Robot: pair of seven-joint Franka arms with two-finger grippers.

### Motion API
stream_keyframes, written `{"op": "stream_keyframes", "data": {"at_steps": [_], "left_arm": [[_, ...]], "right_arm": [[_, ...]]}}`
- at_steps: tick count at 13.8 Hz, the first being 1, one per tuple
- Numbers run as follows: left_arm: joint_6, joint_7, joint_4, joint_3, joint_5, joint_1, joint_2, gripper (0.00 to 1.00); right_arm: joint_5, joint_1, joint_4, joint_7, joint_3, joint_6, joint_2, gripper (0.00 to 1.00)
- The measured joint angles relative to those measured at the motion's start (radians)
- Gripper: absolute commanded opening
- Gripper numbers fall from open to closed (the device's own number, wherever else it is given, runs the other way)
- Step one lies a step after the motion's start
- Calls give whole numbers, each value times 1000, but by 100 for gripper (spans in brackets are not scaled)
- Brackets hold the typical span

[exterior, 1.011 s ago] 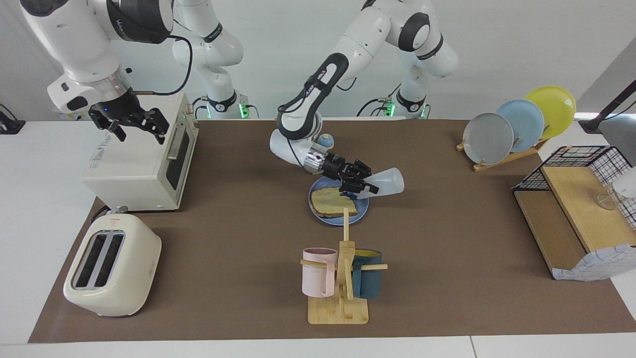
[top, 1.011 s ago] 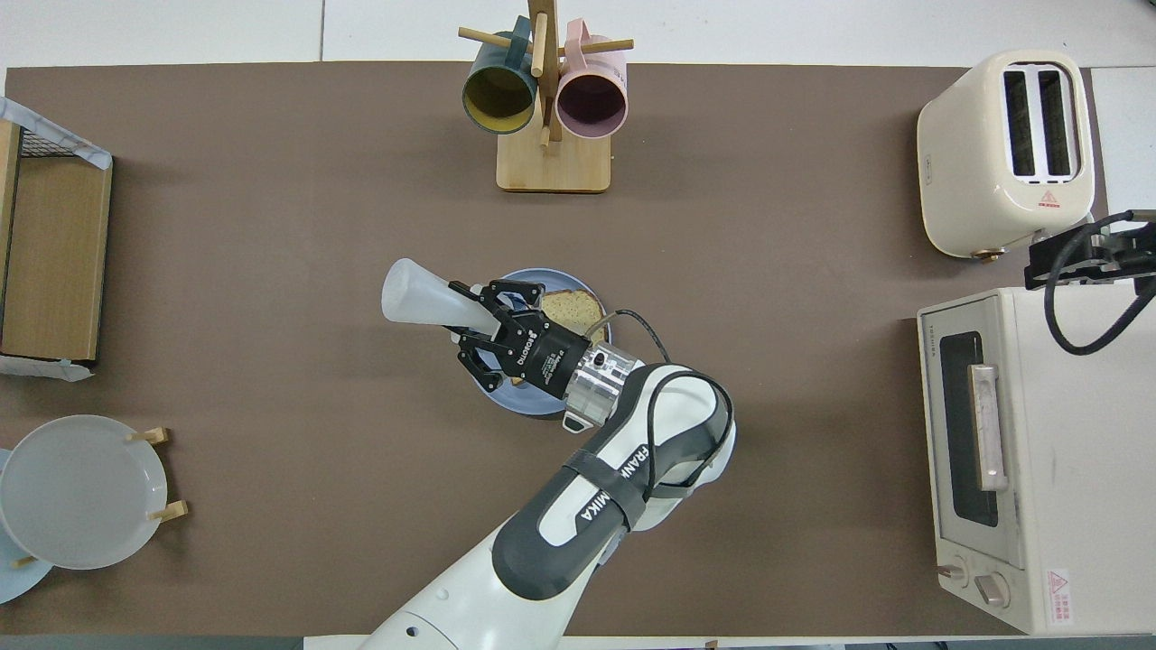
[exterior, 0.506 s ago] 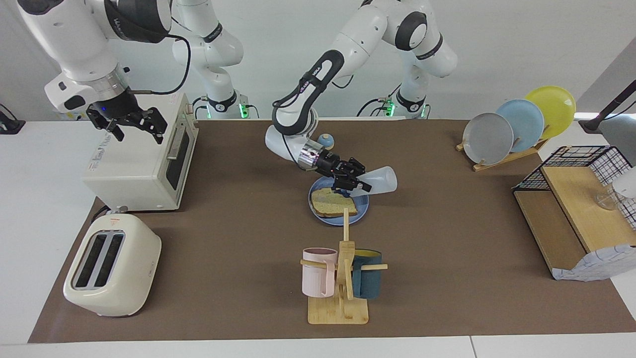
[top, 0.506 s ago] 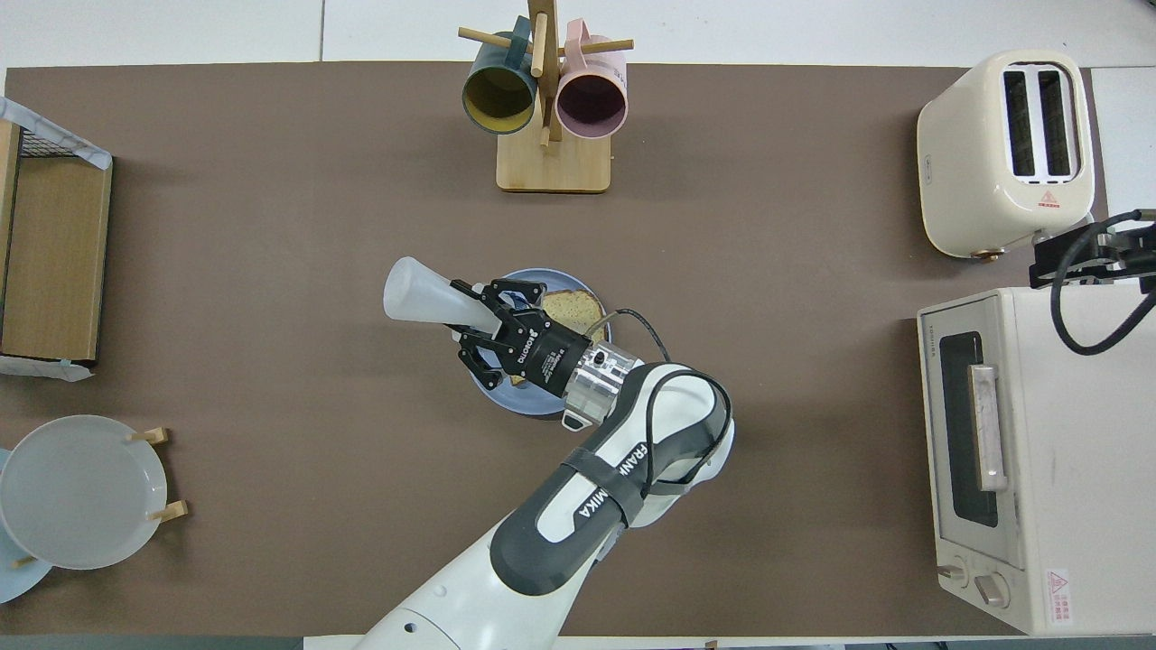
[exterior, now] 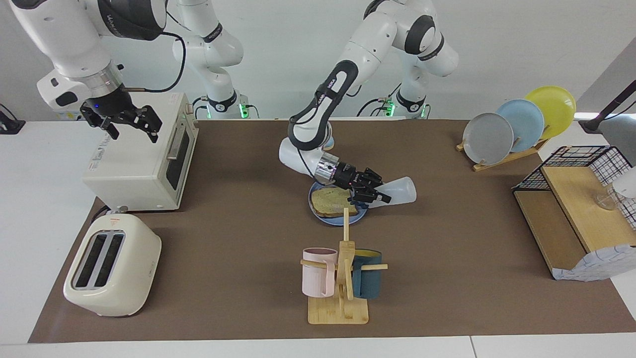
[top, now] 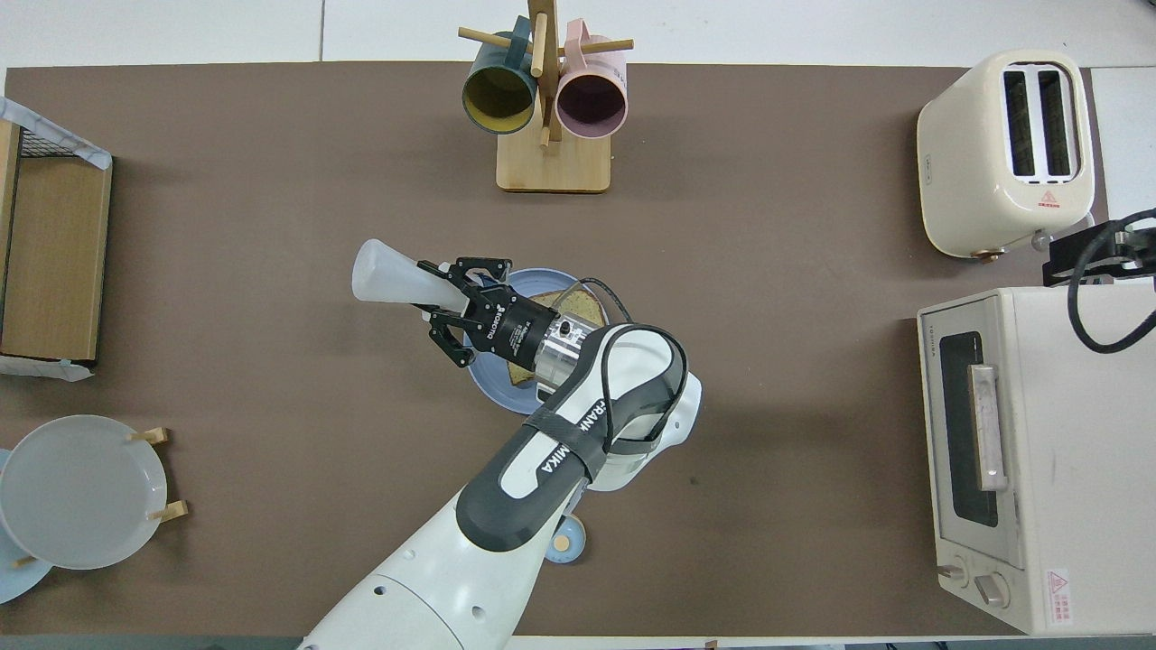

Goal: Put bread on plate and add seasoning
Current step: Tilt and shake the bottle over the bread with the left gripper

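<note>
1. we see a brown mat (exterior: 447, 278) covering a white table (exterior: 30, 209), with a plain pale wall at the robots' end.
2. the plate (exterior: 332, 219) lies near the middle of the mat; the bread (exterior: 328, 203) lies flat on it.
3. the left gripper (exterior: 373, 193) is over the plate's edge toward the left arm's end, clamped on the seasoning (exterior: 400, 190). the bottle is tipped almost level, its base pointing away from the plate toward the left arm's end. its cap is hidden by the fingers.
4. the right gripper (exterior: 125, 124) hangs spread and empty over the oven (exterior: 139, 164); that arm waits.
5. the toaster (exterior: 112, 266) stands farther from the robots than the oven, at the right arm's end.
6. a mug tree (exterior: 343, 288) with a pink mug (exterior: 318, 271) and a dark blue mug (exterior: 367, 281) stands farther from the robots than the plate; its top peg overlaps the plate's edge in the facing view.
7. a rack of plates (exterior: 516, 127) and a wire shelf (exterior: 576, 209) stand at the left arm's end.
8. a blue dome (top: 564, 540) sits near the robots, partly hidden by the left arm.
</note>
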Motion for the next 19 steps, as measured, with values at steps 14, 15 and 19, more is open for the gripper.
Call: {"op": "stream_keyframes", "data": {"at_steps": [14,15,19], "left_arm": [[-23,-2,0,8,-49,-36,1,0],[-18,-13,7,8,-59,-21,-2,0],[31,-107,42,13,-253,21,-133,0]], "right_arm": [[0,1,0,0,7,1,0,100],[0,1,0,0,7,1,0,100],[0,1,0,0,8,2,0,100]]}}
